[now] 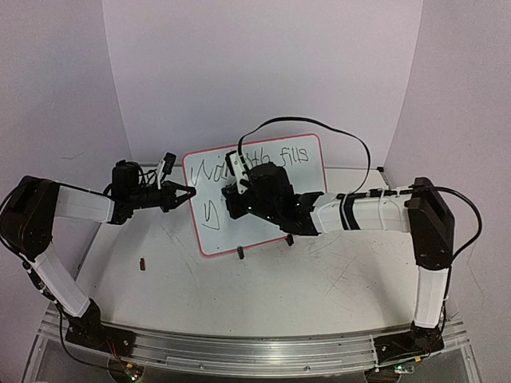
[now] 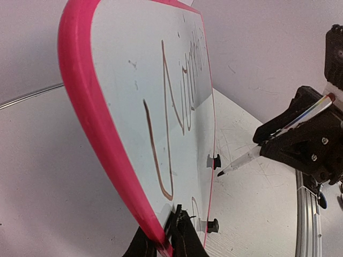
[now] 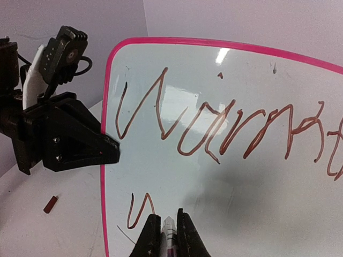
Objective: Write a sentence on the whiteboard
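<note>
Nearest the arm bases ran a metal rail (image 1: 239,351), and beyond it the scratched grey table (image 1: 335,279), where a small dark-red piece (image 1: 143,263) lay alone to the left. At the middle of the table stood the whiteboard (image 1: 215,227), propped at a tilt on two black clip feet (image 2: 213,160).

The left gripper (image 1: 188,193) was clamped narrow on the pink frame at the board's left edge. The right gripper (image 1: 237,187) was closed on a white marker (image 1: 237,166) over the board's face. The sentence (image 1: 294,155) ran along the top as "Warmth fills", with one short stroke begun beneath it at the left. Behind everything rose a plain pale lilac wall (image 1: 263,64).

Only the overhead view took in "fills" and both arms. The left wrist view alone showed the marker's dark tip close by the board. Whether it touched could not be told. The right wrist view showed the strokes as brownish-red, with the marker pointing just below the new stroke.
</note>
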`<state>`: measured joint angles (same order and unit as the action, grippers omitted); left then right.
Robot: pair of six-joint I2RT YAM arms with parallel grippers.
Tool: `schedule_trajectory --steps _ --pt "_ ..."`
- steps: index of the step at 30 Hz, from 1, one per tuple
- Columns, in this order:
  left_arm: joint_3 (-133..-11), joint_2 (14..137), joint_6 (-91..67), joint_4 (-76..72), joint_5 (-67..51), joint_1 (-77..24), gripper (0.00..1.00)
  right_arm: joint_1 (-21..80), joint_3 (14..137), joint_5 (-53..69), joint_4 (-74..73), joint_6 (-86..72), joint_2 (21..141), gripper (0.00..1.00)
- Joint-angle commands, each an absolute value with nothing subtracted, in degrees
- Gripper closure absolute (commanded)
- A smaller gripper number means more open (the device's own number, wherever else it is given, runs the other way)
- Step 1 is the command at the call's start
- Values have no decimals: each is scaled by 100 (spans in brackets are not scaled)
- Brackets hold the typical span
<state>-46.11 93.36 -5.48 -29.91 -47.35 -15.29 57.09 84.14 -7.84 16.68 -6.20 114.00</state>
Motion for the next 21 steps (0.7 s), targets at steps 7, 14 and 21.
schedule_trajectory --steps 7,14,21 --pt "-4688 9442 349 -2535 -3812 -1552 100 5702 8900 -846 1881 -404 11744 100" --pt "-4701 9452 353 -2531 -3829 -1553 100 5686 9024 -853 1872 -380 11876 100" --pt "-4691 9429 352 -2522 -3816 -1554 100 5682 8961 -751 1837 -465 11927 100"
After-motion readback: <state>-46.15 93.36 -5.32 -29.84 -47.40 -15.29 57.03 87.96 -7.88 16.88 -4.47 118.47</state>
